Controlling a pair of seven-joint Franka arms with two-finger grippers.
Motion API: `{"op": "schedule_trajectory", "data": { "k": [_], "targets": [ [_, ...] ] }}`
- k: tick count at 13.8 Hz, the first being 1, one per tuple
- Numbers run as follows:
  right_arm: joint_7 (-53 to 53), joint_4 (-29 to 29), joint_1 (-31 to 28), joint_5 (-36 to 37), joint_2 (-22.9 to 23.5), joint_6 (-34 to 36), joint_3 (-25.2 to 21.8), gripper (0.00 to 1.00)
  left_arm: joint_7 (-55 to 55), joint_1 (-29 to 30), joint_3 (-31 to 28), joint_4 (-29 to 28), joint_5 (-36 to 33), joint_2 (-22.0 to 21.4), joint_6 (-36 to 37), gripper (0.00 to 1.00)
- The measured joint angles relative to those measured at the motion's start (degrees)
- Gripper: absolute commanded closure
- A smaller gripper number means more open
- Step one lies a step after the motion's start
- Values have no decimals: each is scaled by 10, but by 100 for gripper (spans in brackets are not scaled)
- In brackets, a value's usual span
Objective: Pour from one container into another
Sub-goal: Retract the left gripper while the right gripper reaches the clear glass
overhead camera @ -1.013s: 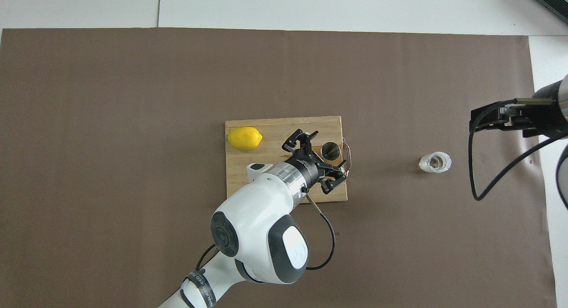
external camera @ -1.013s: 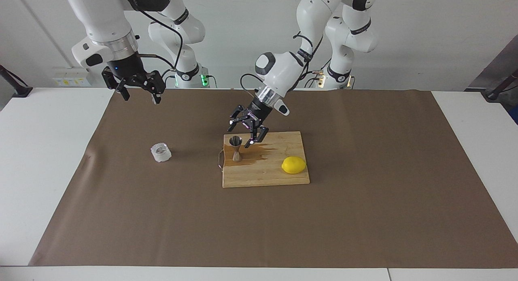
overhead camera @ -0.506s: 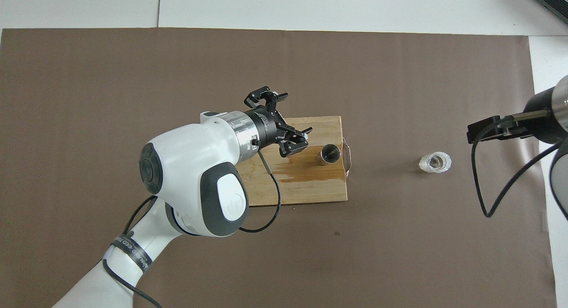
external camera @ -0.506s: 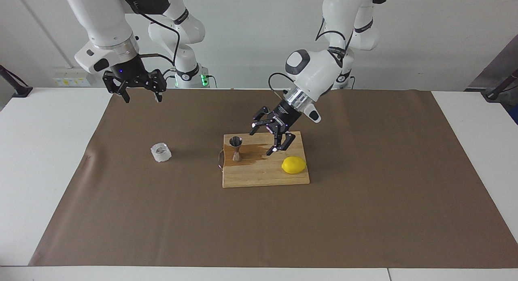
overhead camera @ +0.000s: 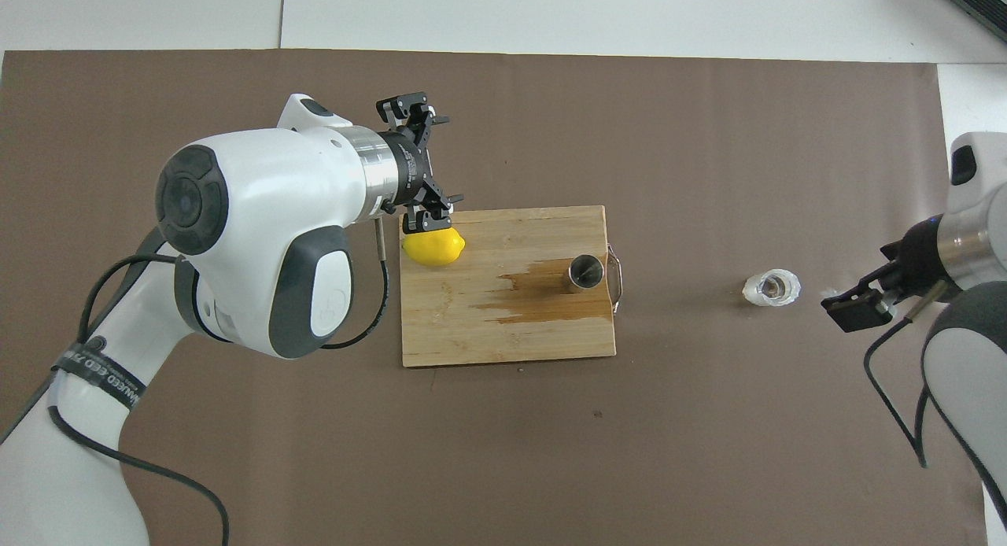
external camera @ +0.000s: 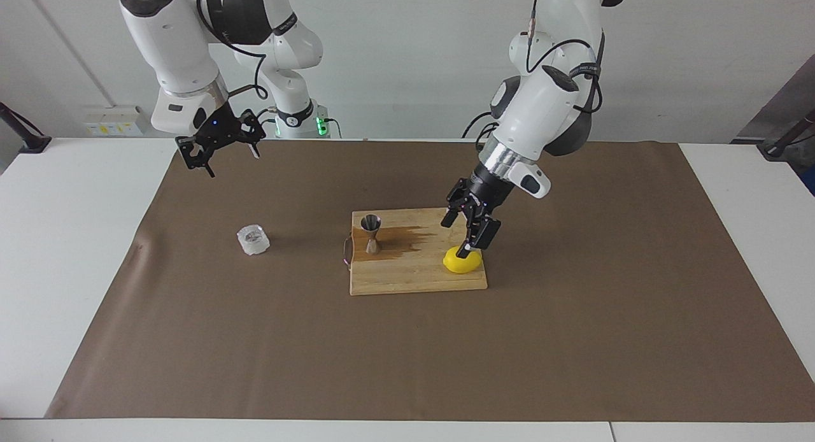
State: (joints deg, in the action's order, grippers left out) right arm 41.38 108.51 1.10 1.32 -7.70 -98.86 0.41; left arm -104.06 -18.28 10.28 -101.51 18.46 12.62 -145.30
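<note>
Facing view: glass cup is being left on the brown mat toward the right arm's end, jigger on the wet cutting board. Left tool, fingers apart, is being held over the lemon; right tool spread, empty, raised.

Overhead view: the white table is being covered by the mat.

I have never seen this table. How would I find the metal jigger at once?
Look for the wooden cutting board in the middle of the brown mat. The jigger stands upright on it, at the end toward the right arm, beside a dark wet stain. It is shiny steel and hourglass-shaped, unlike the yellow lemon at the board's other end or the clear glass cup off the board.
</note>
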Motion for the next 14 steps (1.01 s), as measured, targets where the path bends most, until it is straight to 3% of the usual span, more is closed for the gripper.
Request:
{"op": "schedule_trajectory", "data": {
  "k": [3,7,11,14],
  "targets": [
    [147,45,-20,0,-8,-34,-1,0,207,37,-1,0,-6,2,22,0],
    [293,97,-39,0,-7,-98,-2,0,485,85,-2,1,-15,1,114,0],
    [436,155,-40,0,7,-173,-1,0,679,106,-3,3,-170,-7,224,0],
    [553,164,-53,-37,50,-219,-1,0,809,112,-2,8,-211,-17,294,0]
  ]
}}
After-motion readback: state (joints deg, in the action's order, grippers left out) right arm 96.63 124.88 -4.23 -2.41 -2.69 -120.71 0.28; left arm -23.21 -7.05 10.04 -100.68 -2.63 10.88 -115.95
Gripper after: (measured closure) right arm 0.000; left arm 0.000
